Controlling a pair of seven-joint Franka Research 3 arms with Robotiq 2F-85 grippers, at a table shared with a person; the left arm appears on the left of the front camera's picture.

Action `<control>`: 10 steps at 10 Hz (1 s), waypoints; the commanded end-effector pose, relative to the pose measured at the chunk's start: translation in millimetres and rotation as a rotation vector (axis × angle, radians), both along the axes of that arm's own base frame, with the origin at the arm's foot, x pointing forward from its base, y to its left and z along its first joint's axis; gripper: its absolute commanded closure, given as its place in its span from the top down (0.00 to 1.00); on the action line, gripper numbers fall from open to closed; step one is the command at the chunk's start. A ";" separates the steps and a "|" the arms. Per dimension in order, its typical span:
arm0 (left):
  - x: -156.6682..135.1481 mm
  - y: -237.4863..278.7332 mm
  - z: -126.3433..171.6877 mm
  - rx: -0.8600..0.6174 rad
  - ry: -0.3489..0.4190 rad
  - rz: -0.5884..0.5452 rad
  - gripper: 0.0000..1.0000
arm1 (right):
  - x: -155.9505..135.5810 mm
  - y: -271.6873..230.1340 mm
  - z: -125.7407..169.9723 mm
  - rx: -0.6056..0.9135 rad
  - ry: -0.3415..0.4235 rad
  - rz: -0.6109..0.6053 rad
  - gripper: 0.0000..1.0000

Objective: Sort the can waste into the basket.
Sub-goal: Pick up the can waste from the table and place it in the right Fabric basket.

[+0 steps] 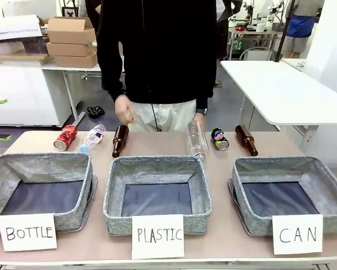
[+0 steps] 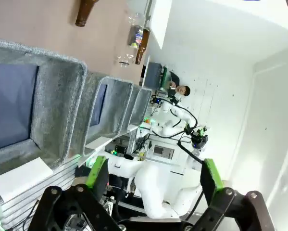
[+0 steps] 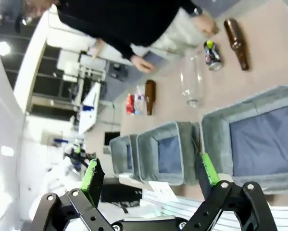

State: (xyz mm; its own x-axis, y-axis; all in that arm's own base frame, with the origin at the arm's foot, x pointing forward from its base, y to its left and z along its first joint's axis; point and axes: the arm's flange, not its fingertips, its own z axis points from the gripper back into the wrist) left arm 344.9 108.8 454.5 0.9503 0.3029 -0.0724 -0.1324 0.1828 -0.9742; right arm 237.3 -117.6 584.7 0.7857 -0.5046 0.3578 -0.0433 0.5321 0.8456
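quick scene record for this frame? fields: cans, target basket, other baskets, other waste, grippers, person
cans: red can lying far left; dark blue can lying right of centre; both on the table, neither binned
target basket: CAN basket, right end, nothing in it
other baskets: BOTTLE basket left, PLASTIC basket centre, nothing in either
other waste: two brown bottles, two clear plastic bottles, all lying down
grippers: left gripper open; right gripper open; neither holds anything
person: standing at far side, hand above the table
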 end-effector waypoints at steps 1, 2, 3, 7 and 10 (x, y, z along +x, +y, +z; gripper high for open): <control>-4.6 -26.6 14.8 0.040 -0.052 -0.114 1.00 | 4.2 19.7 4.1 -0.074 -0.012 0.084 1.00; -4.6 -26.6 14.8 0.040 -0.052 -0.114 1.00 | 4.2 19.7 4.1 -0.074 -0.012 0.084 1.00; -4.6 -26.6 14.8 0.040 -0.052 -0.114 1.00 | 4.2 19.7 4.1 -0.074 -0.012 0.084 1.00; -4.6 -26.6 14.8 0.040 -0.052 -0.114 1.00 | 4.2 19.7 4.1 -0.074 -0.012 0.084 1.00; -4.6 -26.6 14.8 0.040 -0.052 -0.114 1.00 | 4.2 19.7 4.1 -0.074 -0.012 0.084 1.00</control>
